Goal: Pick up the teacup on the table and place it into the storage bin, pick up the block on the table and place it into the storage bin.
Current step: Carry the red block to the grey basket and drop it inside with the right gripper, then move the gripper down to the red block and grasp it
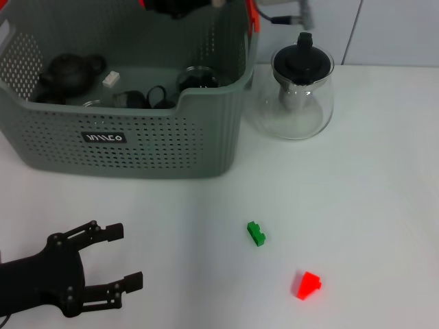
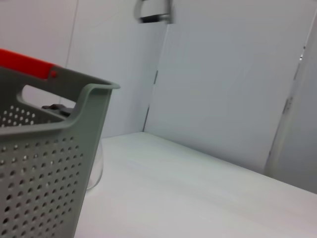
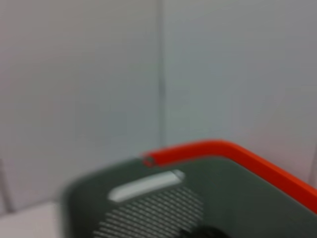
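Grey bin at the back left of the white table, small dark teapot and cups inside, green block and red block on the table in front, glass teapot beside the bin, left gripper open near the front left, right gripper above the bin, fingers hidden so cannot tell.

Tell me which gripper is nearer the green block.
Left. The left gripper is open above the table at the front left; the right gripper is far off above the storage bin.

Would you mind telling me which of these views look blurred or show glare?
Right wrist view: the storage bin rim is soft and out of focus. Left wrist view: the near bin wall is slightly blurred. Head view: sharp, with faint highlights on the glass teapot and soft shadows beside the green block.
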Robot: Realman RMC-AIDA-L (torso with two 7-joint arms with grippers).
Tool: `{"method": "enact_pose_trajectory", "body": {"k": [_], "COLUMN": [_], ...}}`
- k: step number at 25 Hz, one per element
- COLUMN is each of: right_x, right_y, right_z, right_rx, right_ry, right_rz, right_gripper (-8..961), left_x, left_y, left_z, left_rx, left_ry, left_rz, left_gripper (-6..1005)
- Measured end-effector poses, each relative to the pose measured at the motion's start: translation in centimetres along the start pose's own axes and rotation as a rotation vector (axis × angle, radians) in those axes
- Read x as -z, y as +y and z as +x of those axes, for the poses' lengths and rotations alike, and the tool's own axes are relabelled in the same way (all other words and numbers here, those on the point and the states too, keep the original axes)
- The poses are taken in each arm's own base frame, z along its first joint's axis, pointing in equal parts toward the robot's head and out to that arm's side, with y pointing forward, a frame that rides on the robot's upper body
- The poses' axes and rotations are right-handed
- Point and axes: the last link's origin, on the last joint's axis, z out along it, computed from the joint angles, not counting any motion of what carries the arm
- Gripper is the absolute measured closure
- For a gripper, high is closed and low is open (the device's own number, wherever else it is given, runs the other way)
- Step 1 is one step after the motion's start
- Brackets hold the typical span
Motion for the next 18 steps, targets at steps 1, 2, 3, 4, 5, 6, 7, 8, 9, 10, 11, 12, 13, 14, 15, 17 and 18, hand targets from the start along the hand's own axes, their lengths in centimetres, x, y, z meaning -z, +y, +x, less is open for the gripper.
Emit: {"method": "enact_pose_trajectory", "body": {"k": [1,2,3,4,5,6,7,8,9,10,11,12,13,14,15,17,18], "right_x": [-0.6,-1.1,-1.5,-1.7,-1.9,-2.1,-2.1,-2.1,-1.9,-0.9,-0.9,0.1,1.3,3.0,4.4,7.7,9.2], "right_y": [-0.1,-0.2,-0.2,-0.2,0.0,0.2,0.3,0.3,0.2,-0.1,-0.1,-0.3,-0.4,-0.7,-0.7,-0.2,0.1], "right_z": [0.1,-0.1,-0.1,-0.3,-0.3,-0.4,-0.4,-0.4,-0.3,-0.4,-0.4,-0.5,-0.5,0.0,0.6,2.3,3.5], "right_rx": [-0.004,-0.003,0.001,0.012,0.027,0.043,0.055,0.063,0.066,0.05,0.05,0.033,0.015,-0.008,-0.021,-0.014,-0.004], "right_ry": [0.024,0.036,0.048,0.051,0.055,0.059,0.059,0.059,0.053,0.011,0.011,-0.032,-0.082,-0.143,-0.194,-0.296,-0.324], "right_rz": [0.018,0.036,0.047,0.055,0.058,0.058,0.058,0.058,0.059,0.057,0.057,0.051,0.042,0.035,0.014,-0.033,-0.059], "right_gripper": [758,756,754,751,749,747,745,699,654,608,563,517,471,425,379,287,267], "left_x": [-0.1,-0.2,-0.2,-0.3,-0.3,-0.3,-0.3,-0.3,-0.3,-0.3,-0.3,-0.3,-0.3,-0.3,-0.3,-0.3,-0.2], "left_y": [0.0,0.0,-0.1,-0.1,-0.1,-0.1,-0.1,-0.1,-0.1,-0.1,-0.1,-0.1,-0.1,-0.1,-0.1,-0.1,0.0], "left_z": [0.0,0.1,0.1,0.1,0.1,0.1,0.2,0.2,0.2,0.2,0.2,0.2,0.2,0.2,0.2,0.1,0.1], "left_rx": [0.0,0.0,0.001,0.002,0.002,0.002,0.002,0.001,0.001,0.001,0.002,0.002,0.002,0.003,0.003,0.003,0.004], "left_ry": [0.0,0.0,0.0,0.001,0.002,0.003,0.005,0.006,0.007,0.007,0.008,0.008,0.008,0.008,0.007,0.004,0.002], "left_rz": [-0.002,-0.006,-0.009,-0.01,-0.011,-0.01,-0.01,-0.009,-0.009,-0.01,-0.008,-0.008,-0.009,-0.008,-0.01,-0.01,-0.011], "left_gripper": [79,79,79,79,79,79,79,79,79,79,79,79,79,79,79,79,79]}}
